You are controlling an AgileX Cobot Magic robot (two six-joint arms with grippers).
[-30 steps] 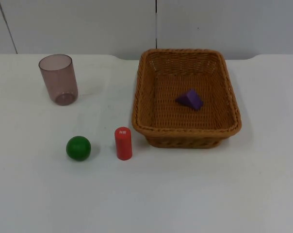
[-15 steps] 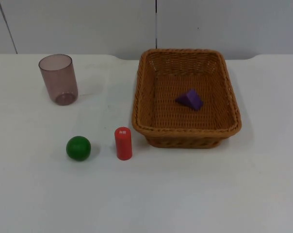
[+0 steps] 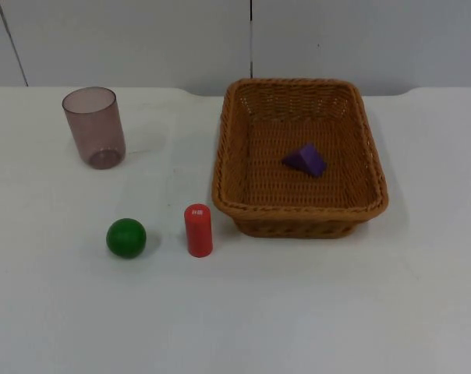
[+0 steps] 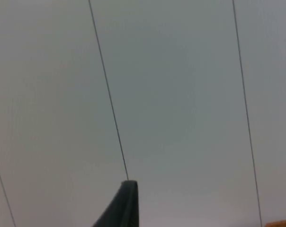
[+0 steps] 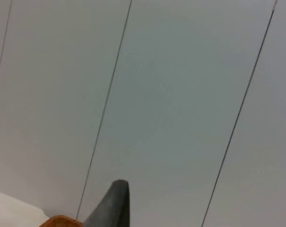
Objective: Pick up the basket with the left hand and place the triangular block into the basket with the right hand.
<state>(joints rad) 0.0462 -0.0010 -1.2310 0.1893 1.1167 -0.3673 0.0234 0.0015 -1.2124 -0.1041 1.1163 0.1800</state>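
So the purple block (image 3: 304, 160) is already lying on the floor of the basket (image 3: 298, 212), a bit back of centre and clear of the walls, and the basket sits flat on the table (image 3: 337, 312) with nothing gripping it. Going by that I'd call the job basically done, so my worries are about anything that disturbs it. If I send the left arm back down for the rim, a sloppy approach could tip the basket and the block would slide or hop out, since it's just resting loose on the weave. The red cylinder (image 3: 198, 230) stands just beside the basket's front-left corner, so a low sweep from that side would knock it over, and the green ball (image 3: 126, 238) next to it would roll off at the slightest nudge. The cup (image 3: 95, 126) is well apart, not fussed about that one. As for grippers: both wrist cams are pointed up at the grey wall (image 4: 181, 94), with the right arm nearly still and the left one moving. I get one dark fingertip (image 4: 124, 208) from the left gripper and one fingertip (image 5: 112, 205) from the right, neither touching anything I can see, and honestly I can't tell whether either is spread or pressed together.
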